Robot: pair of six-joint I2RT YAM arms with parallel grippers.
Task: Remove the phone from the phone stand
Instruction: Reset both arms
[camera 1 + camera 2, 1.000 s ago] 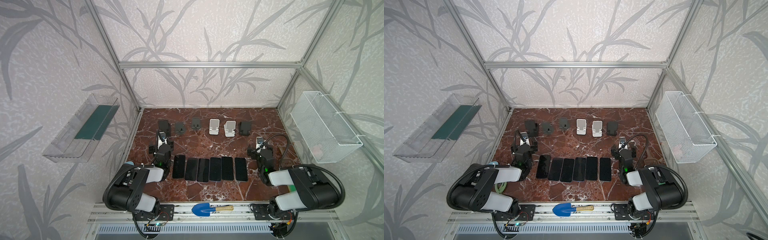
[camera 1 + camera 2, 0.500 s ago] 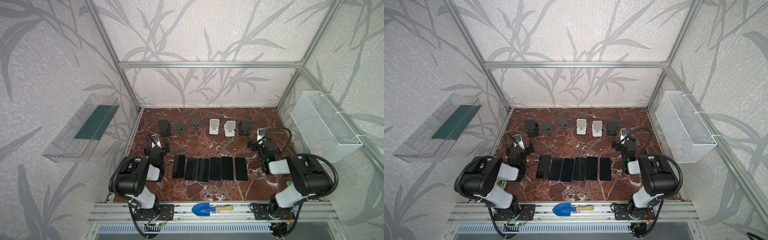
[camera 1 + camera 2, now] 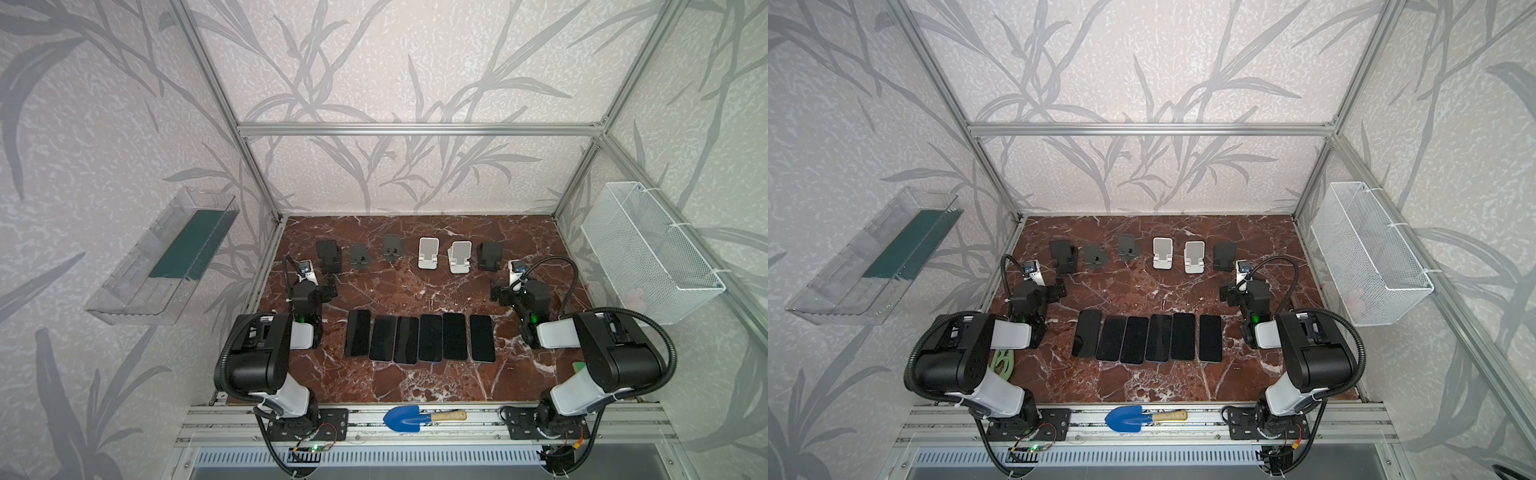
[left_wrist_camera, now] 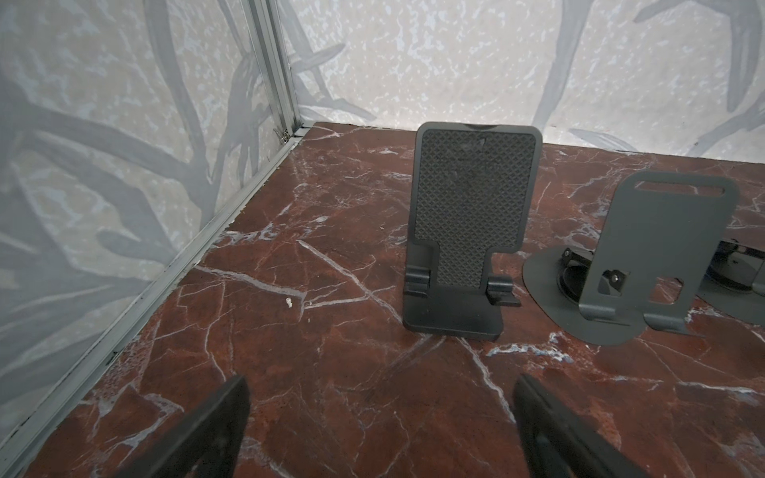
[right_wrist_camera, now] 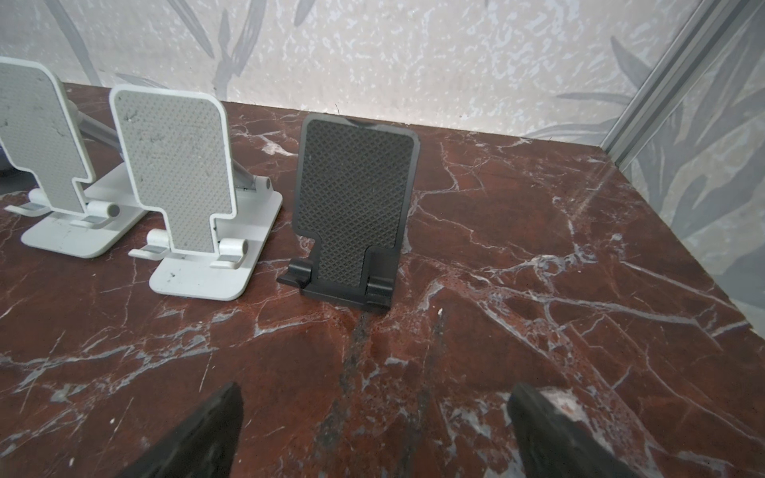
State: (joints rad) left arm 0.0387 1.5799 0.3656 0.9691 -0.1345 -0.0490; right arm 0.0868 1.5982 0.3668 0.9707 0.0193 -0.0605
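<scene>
Several black phones lie flat, side by side, in a row at mid-table in both top views. Behind them is a row of phone stands, and every one shows a bare rest. My left gripper is open, facing the leftmost black stand, with a dark grey stand beside it. My right gripper is open over bare marble, facing the rightmost black stand, next to two white stands. In a top view the left gripper and right gripper flank the row.
A white wire basket hangs on the right wall and a clear bin on the left wall. A blue trowel lies on the front rail. Aluminium frame posts edge the marble table. A green object lies by the left arm.
Both arms have shifted, their wrists moving a little away from the ends of the phone row towards the stands. The phones and stands have not moved.
</scene>
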